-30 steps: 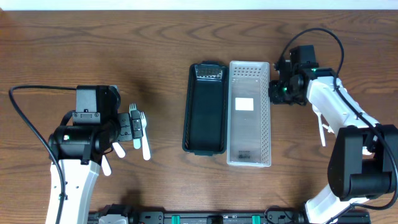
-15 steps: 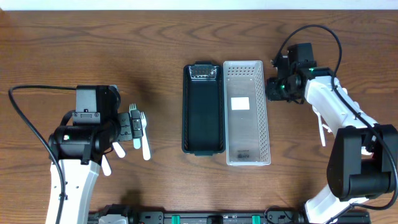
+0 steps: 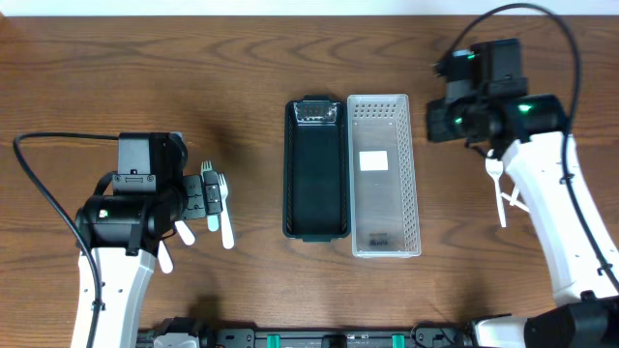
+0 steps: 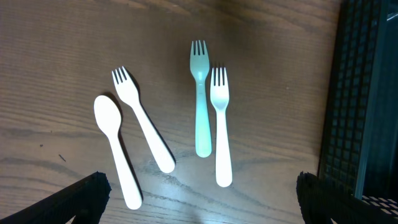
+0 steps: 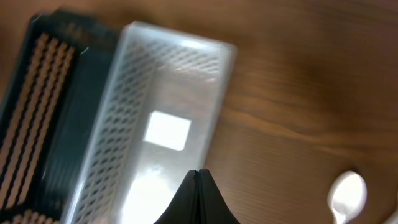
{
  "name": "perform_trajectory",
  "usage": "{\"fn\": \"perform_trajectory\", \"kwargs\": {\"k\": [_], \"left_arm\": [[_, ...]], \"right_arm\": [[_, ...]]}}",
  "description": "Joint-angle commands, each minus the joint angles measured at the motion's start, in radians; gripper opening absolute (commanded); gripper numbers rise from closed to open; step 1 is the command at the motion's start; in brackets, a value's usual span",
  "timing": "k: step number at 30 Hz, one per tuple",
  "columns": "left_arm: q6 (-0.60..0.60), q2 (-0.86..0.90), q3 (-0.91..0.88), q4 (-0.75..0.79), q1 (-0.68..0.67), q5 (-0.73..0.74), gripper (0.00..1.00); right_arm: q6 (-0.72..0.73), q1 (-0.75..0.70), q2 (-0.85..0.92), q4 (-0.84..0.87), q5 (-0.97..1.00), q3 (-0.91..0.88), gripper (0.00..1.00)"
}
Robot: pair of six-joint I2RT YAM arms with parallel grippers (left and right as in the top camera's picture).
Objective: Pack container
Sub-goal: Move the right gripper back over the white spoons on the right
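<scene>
Beneath the left gripper (image 4: 200, 198), between its widely parted fingers (image 4: 84, 199), four pieces of cutlery lay on the wooden table (image 4: 56, 50). A mint fork (image 4: 199, 106) and a white fork (image 4: 221, 130) lay side by side just ahead of the gripper, their tines pointing away from it. Whether the two touched could not be told. Toward the finger on the left of that wrist view lay a second white fork (image 4: 142, 121) and a white spoon (image 4: 115, 152). Both were slanted and close together, with their handle ends nearest the gripper. The gripper held nothing. Past the other finger, at the edge of the view, ran the ribbed wall of the black container (image 4: 360, 93).

The right gripper (image 5: 199, 190) hung above the table with its fingers pressed together to a point and nothing between them. Its wrist view was blurred. Below its tip and off to one side stood the clear basket (image 5: 155, 130), a long perforated tub with a white label (image 5: 168, 130) on its floor. On the far side of the basket from this gripper stood the black container. In the overhead view the two stood parallel, long side against long side, between the two arms. On the opposite side of the closed fingers, near the lower corner of the wrist view, lay the bowl of another spoon (image 5: 347, 193), white and well apart from the basket.
</scene>
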Motion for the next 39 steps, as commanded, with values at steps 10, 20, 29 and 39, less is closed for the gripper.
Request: {"fn": "perform_trajectory", "kwargs": {"k": [10,20,29,39], "left_arm": [[-0.010,0.004,0.021,-0.002,0.004,-0.001,0.98],[-0.010,0.004,0.021,-0.002,0.004,-0.001,0.98],[-0.010,0.004,0.021,-0.003,0.004,-0.001,0.98],[-0.010,0.004,0.021,-0.003,0.004,-0.001,0.98]], "right_arm": [[-0.074,0.066,0.307,0.161,0.044,-0.003,0.01],[-0.077,0.082,0.440,0.360,0.045,-0.002,0.01],[-0.066,0.082,0.465,0.518,0.099,-0.002,0.01],[-0.039,0.082,0.486,0.601,0.144,-0.002,0.01]]}}
